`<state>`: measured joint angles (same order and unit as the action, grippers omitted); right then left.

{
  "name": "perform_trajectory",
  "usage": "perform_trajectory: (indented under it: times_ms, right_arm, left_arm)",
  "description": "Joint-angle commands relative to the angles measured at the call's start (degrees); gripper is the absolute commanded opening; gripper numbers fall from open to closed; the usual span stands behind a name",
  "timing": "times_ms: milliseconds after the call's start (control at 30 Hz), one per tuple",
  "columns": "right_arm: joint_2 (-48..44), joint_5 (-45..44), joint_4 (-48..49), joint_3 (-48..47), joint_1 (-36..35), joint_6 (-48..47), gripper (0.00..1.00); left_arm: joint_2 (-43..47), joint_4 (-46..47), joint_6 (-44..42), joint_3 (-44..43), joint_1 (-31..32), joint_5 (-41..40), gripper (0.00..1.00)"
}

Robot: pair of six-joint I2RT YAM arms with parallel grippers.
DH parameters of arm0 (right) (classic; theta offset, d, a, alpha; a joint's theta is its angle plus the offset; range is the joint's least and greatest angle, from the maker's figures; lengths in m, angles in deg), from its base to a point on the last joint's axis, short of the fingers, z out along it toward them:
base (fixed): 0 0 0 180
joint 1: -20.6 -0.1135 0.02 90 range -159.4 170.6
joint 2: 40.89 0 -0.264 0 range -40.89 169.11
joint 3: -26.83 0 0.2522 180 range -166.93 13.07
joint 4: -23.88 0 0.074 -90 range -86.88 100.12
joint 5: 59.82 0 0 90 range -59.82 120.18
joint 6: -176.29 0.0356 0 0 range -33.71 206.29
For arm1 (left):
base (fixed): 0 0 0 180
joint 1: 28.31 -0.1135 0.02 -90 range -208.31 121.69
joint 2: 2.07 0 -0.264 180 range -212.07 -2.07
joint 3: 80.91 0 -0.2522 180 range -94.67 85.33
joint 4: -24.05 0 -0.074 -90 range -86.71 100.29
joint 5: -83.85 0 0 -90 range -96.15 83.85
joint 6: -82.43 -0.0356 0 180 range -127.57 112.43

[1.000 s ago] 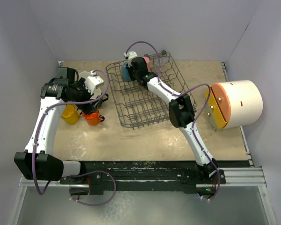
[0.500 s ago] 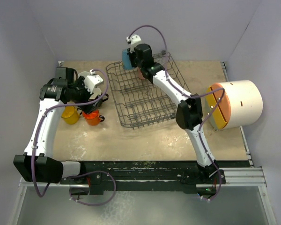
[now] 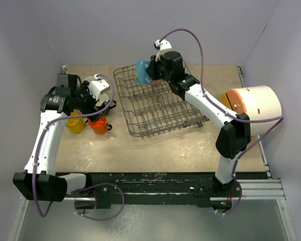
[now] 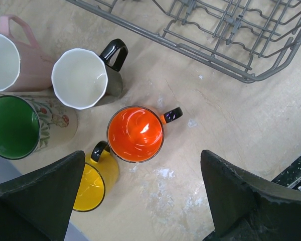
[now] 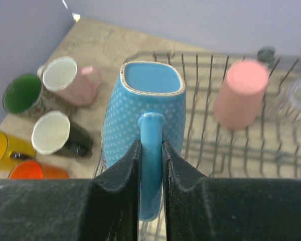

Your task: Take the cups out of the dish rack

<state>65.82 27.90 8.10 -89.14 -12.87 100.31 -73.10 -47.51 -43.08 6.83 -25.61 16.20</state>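
Observation:
My right gripper [image 5: 150, 150] is shut on the handle of the blue dotted cup [image 5: 143, 105], which hangs in the air over the far left corner of the dish rack [image 3: 121, 108]. A tall pink tumbler [image 5: 239, 93] and a clear glass [image 5: 298, 98] stand in the rack. My left gripper [image 4: 143, 170] is open above the table, just over the orange mug [image 4: 135, 133] and the yellow mug [image 4: 90, 186]. Beside them stand a black mug [image 4: 83, 78], a pale pink mug [image 4: 10, 60] and a cream mug with a green inside [image 4: 15, 128].
A big white cylinder with an orange-yellow end [image 3: 253, 111] lies at the right edge of the table. The rack's near left corner [image 4: 231, 55] is close to the group of mugs. Grey walls close in the table on three sides.
The right arm has lifted the blue cup up out of the rack, and its elbow has swung to the right. The left gripper stays open over the mugs, drawn back slightly.

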Motion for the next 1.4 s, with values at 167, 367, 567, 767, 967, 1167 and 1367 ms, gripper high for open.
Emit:
perform_trajectory:
  times_ms: [167, 367, 567, 767, 967, 1167, 1367]
  right_arm:
    - [-9.6, 6.7, 6.5, 13.0, -1.1, 14.0, 0.00]
    - [-13.0, 12.8, 8.5, 16.3, -1.2, 25.1, 0.00]
    - [-17.9, 17.7, 18.4, 25.3, -1.9, 39.3, 0.00]
    - [-20.9, 19.8, 33.1, 35.3, -2.5, 56.7, 0.00]
    - [-19.8, 20.3, 47.9, 40.7, -5.2, 69.8, 0.00]
    - [-18.2, 20.2, 54.7, 41.7, -7.8, 75.8, 0.00]
    - [-15.8, 19.7, 60.0, 42.5, -10.7, 79.8, 0.00]
  left_arm:
    - [3.3, 2.5, 0.7, 2.2, -0.1, 2.7, 0.99]
    - [5.7, 7.5, -2.5, 7.6, -0.1, 3.5, 0.99]
    - [9.5, 14.8, -5.9, 12.2, -0.1, 7.2, 0.99]
    - [12.3, 17.6, -7.5, 10.9, -0.1, 15.3, 0.99]
    - [17.3, 20.3, -8.6, 13.0, -0.1, 22.3, 0.99]
    - [19.5, 20.7, -9.5, 14.5, -0.1, 23.5, 0.97]
    - [20.7, 22.1, -9.0, 14.5, -0.1, 22.9, 0.92]
